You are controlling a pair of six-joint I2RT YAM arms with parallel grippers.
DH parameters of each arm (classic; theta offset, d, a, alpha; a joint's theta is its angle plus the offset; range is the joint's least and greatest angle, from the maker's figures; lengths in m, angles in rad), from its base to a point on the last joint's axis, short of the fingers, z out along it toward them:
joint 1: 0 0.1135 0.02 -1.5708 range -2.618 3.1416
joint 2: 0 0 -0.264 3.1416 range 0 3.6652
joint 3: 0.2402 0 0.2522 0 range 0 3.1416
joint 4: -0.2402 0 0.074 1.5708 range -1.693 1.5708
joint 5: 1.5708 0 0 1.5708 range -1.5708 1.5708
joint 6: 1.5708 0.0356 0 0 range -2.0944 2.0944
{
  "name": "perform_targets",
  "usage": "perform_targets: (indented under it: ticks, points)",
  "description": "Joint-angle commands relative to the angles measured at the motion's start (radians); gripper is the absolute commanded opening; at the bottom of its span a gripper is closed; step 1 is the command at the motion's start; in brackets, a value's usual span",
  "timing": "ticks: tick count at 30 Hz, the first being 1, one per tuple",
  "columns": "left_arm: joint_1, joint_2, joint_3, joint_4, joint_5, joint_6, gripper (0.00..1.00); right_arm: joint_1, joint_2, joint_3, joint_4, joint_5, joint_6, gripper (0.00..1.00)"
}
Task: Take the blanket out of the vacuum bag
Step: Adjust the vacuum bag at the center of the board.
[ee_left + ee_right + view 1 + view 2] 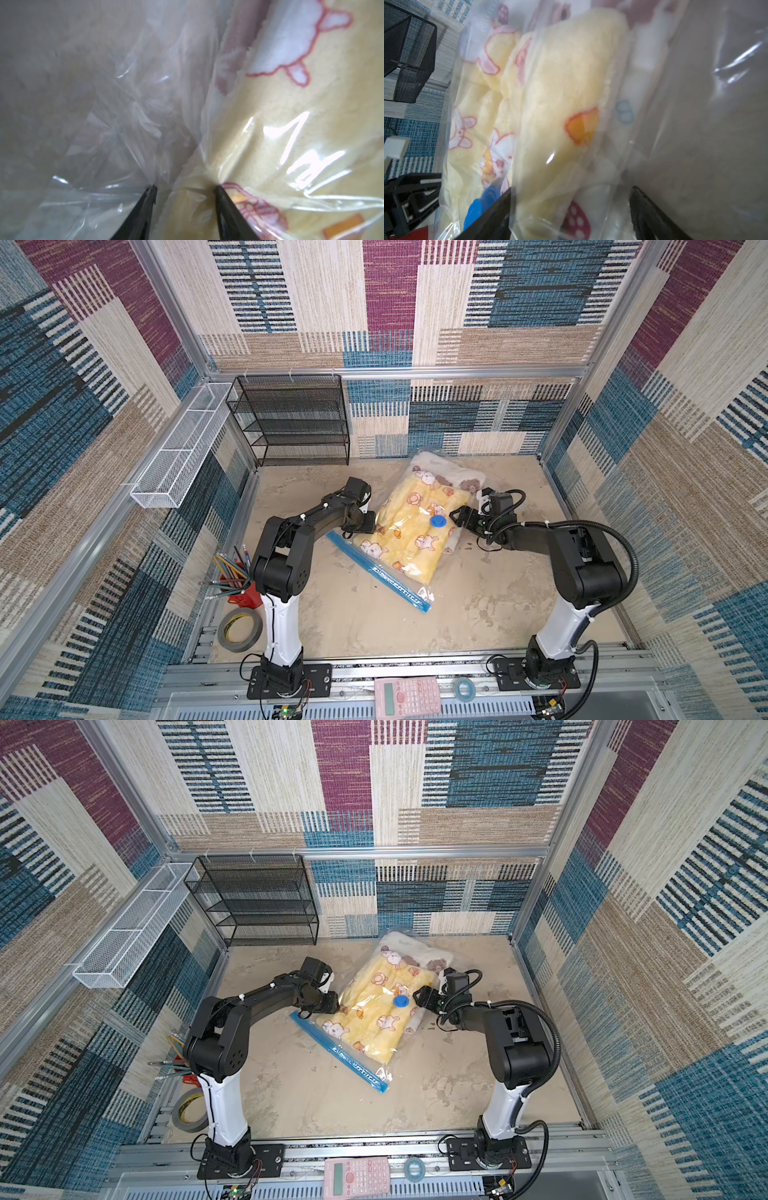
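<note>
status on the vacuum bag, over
Left fingers dug into vacuum bag, grip unclear. Right fingers open, astride bag edge. Blanket inside. Nothing in the way.

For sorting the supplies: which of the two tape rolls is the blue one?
The small roll on the front rail beside the pink calculator; the larger roll is grey.

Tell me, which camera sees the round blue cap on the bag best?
Both top views: the blue cap shows whole and sharp on the vacuum bag. The right wrist view catches only a blurry part of it. The left wrist view misses it.
</note>
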Motion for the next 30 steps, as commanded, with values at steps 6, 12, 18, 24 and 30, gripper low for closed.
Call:
perform_targets:
  ticks: [6, 12, 18, 24, 30]
  points:
    - [-0.091, -0.259, -0.408, 0.182, 0.073, -0.187, 0.46, 0.009, 0.101, 0.167, -0.070, -0.102, -0.049, 0.78]
    - [-0.228, -0.397, -0.537, 0.201, 0.036, -0.228, 0.48, 0.081, 0.223, 0.338, -0.151, -0.165, -0.077, 0.75]
    - [-0.263, -0.533, -0.566, 0.126, -0.003, -0.251, 0.52, 0.187, 0.361, 0.558, -0.241, -0.213, -0.156, 0.75]
    - [-0.269, -0.666, -0.486, -0.035, -0.053, -0.206, 0.53, 0.227, 0.469, 0.797, -0.354, -0.238, -0.220, 0.80]
    - [-0.308, -0.715, -0.414, -0.112, -0.090, -0.166, 0.53, 0.215, 0.275, 0.716, -0.361, 0.031, -0.279, 0.89]
